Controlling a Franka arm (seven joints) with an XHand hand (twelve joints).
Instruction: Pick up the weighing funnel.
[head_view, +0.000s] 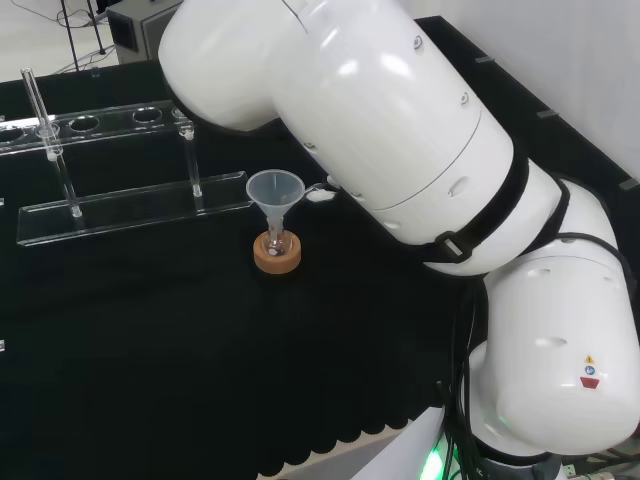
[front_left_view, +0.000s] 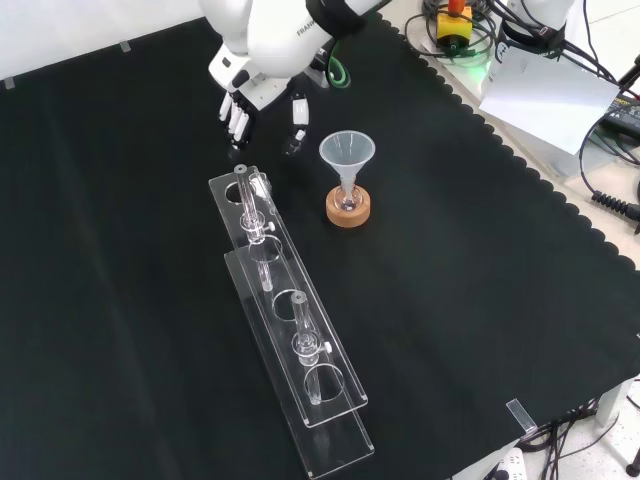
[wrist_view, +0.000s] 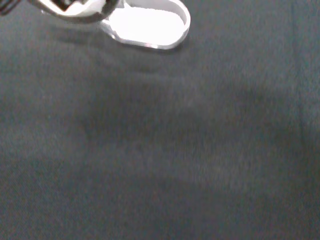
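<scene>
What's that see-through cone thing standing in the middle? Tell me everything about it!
It is a clear funnel: a wide cone, round mouth up, thin stem straight down. The stem stands in a small flask on a cork ring on the black cloth. It stands upright, and the hand is apart from it.

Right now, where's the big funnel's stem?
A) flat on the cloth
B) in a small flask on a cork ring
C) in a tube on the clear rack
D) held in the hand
B: in the front view the funnel stands mouth up, its stem down in the small flask, which sits on the cork ring, to the right of the rack.
</scene>
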